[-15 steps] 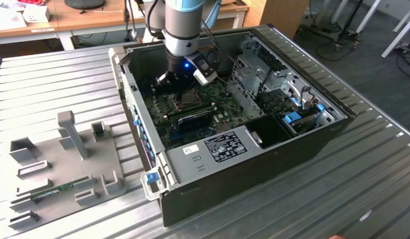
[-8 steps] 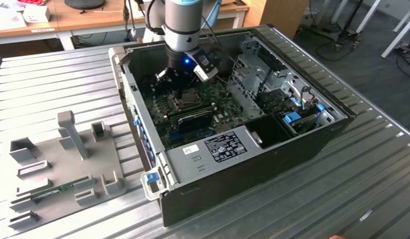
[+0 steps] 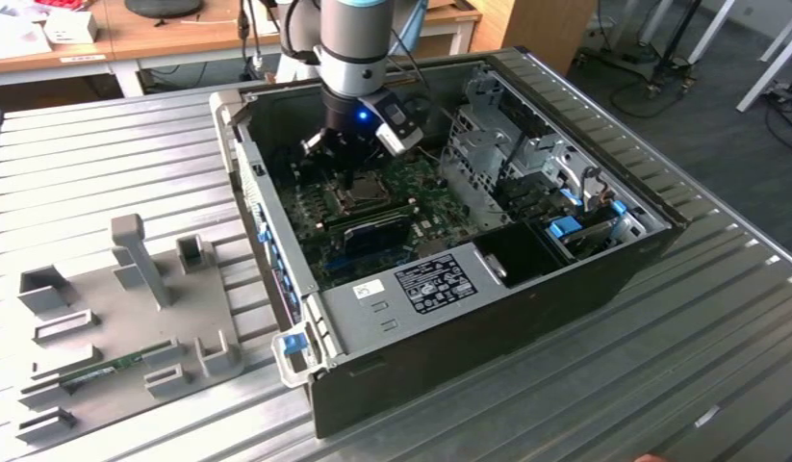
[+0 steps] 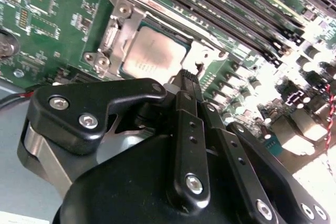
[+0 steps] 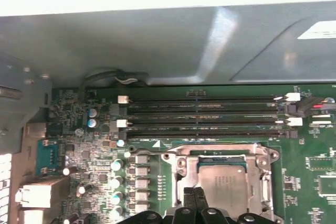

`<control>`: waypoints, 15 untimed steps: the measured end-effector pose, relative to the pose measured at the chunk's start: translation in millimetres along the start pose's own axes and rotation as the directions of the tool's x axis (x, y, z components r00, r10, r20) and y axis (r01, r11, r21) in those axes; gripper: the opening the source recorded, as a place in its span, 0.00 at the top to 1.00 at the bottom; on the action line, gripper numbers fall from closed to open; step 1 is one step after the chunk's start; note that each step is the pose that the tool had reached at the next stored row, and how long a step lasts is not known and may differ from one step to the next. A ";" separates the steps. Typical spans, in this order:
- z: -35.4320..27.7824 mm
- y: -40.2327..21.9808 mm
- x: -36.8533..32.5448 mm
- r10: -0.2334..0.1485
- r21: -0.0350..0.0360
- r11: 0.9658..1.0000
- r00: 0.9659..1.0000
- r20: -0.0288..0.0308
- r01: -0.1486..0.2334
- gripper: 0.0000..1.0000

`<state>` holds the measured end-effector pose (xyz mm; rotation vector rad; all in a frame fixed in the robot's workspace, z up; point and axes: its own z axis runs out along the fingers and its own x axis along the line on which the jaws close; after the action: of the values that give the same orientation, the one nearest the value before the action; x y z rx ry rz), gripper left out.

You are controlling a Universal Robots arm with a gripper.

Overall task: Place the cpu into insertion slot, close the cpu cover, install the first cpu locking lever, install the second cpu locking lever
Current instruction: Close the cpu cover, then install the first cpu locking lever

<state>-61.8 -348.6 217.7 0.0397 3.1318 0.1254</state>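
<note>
The cpu lies flat in the insertion slot on the green motherboard, its grey metal top showing. The silver cpu cover lies down over it, framing the chip through its window. My gripper is shut with nothing between its black fingertips, which sit at the socket's edge beside the cover's tab. In the first wrist view the fingertips overlap the near edge of the cpu, inside the cover. In the exterior view the gripper hangs inside the open computer case, just above the socket.
Long black memory slots run beside the socket. The case walls and a metal drive cage hem the board in. A grey fixture plate with a memory stick lies on the ribbed metal table at the exterior view's left.
</note>
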 end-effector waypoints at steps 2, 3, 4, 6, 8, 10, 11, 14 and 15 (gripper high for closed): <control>0.1 0.1 -4.3 0.000 0.000 1.000 1.000 0.000 0.000 0.90; 0.1 0.1 -6.3 0.000 0.000 1.000 1.000 0.000 0.000 0.90; 0.2 0.2 -8.5 0.000 0.000 1.000 1.000 0.000 0.000 0.90; 0.2 0.3 -13.5 0.000 0.000 1.000 1.000 0.000 0.000 0.90; 0.3 0.4 -18.3 0.000 0.000 1.000 1.000 0.000 0.000 0.90; 0.3 0.5 -22.0 0.000 0.000 1.000 1.000 0.000 0.000 0.90; 0.3 0.5 -22.5 0.000 0.000 1.000 1.000 0.000 0.000 0.90; 0.4 0.5 -23.2 0.000 0.000 1.000 1.000 0.000 0.000 0.90; 0.4 0.6 -23.8 0.000 0.000 1.000 1.000 0.000 0.000 0.90</control>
<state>-38.0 -348.7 217.5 0.0398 3.1317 0.1254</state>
